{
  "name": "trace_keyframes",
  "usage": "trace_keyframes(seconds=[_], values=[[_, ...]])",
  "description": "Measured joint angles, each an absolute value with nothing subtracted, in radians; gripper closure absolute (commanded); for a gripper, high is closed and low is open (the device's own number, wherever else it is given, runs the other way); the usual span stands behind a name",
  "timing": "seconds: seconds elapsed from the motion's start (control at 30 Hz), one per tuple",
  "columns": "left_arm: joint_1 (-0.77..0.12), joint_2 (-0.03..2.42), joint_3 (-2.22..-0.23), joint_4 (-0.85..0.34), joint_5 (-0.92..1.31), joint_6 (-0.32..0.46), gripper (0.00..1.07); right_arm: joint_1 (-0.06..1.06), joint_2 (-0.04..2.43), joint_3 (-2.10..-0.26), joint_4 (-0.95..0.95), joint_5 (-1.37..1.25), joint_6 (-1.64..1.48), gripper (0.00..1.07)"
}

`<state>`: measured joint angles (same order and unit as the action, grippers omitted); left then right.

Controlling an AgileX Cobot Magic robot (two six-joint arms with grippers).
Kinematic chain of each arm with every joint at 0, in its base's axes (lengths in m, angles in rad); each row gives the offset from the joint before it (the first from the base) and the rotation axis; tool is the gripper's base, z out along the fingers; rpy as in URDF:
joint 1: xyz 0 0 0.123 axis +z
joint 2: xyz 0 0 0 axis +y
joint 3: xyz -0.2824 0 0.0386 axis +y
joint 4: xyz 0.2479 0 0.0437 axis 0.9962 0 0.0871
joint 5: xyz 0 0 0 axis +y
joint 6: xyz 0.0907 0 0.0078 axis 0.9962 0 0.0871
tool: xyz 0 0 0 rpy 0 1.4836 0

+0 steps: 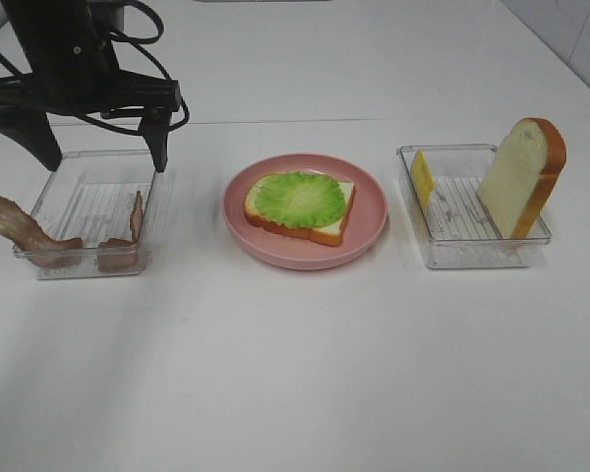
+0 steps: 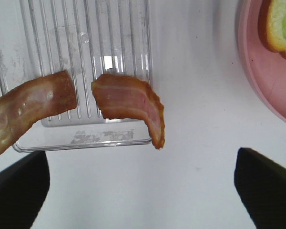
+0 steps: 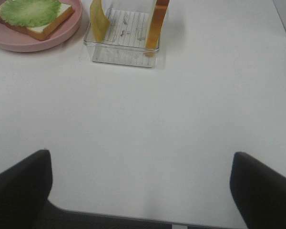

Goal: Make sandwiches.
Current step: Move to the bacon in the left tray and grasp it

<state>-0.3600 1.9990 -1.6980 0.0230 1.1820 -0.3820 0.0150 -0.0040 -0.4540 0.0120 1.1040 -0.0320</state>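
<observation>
A bread slice topped with a green lettuce leaf (image 1: 300,202) lies on the pink plate (image 1: 369,231) at the table's middle. My left gripper (image 1: 96,143) hangs open above the left clear tray (image 1: 88,197), with nothing between its fingers. One bacon strip (image 1: 25,234) drapes over that tray's left wall, and a second bacon strip (image 1: 123,246) curls at its front right corner. The left wrist view shows the curled bacon strip (image 2: 128,102) ahead of the open left gripper (image 2: 143,191). My right gripper (image 3: 143,191) stands open over bare table, well short of the right tray (image 3: 124,52).
The right clear tray (image 1: 472,246) holds an upright bread slice (image 1: 521,177) and a yellow cheese slice (image 1: 423,177) leaning on its left wall. White tabletop stretches in front of the plate and trays. The right arm does not show in the high view.
</observation>
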Motion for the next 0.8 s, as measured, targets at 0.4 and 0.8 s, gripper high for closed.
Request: trace_keyframes(seconds=[0.4, 0.8], values=[[-0.36, 2.077, -1.698, 0.012, 1.127, -0.385, 0.09, 0.015, -0.004, -0.454, 0.012, 1.104, -0.032, 0.09], [-0.36, 2.156, -1.697, -0.03, 1.094, -0.385, 0.09, 0.015, -0.004, -0.454, 0.012, 1.104, -0.032, 0.09]])
